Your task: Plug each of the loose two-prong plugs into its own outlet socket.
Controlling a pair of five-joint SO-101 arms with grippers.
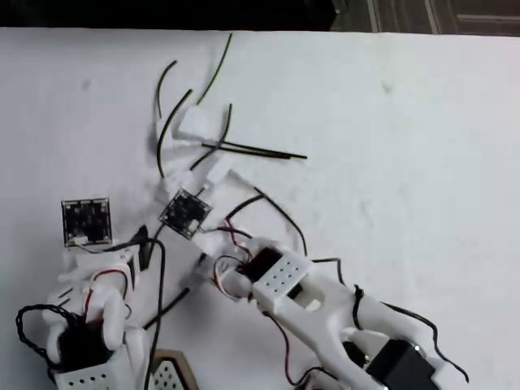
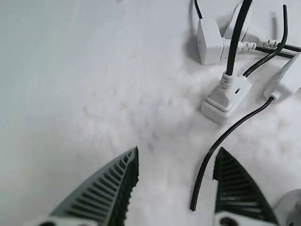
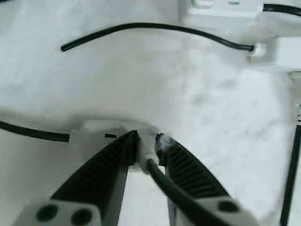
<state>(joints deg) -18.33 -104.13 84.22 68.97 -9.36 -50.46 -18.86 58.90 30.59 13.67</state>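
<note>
Two fingers of the right jaws are pressed onto a white plug, pinching it at their very tips. Its black cord trails back between them toward the wrist, so the plug's long axis runs roughly in line with the jaws. Touching the plug at the tips and stretching off to one side lies a white block, with a second cord leading away crosswise. It looks like the socket meant for this plug, though the fingers hide whether the prongs face its slots. The block's long axis seems to lie across the jaws and not ahead of them, and the coming push likely depends on setting the plug's prongs down into the top of the block. Well beyond the tips a loose plug lies beside more white socket pieces. The left jaws are spread wide over bare tabletop and hold nothing, with a stray cord end lying just beside one finger. Ahead of them, toward that same finger's side, a seated plug stands in its socket. The right arm, already at the pair, is plainly the nearer one.
</note>
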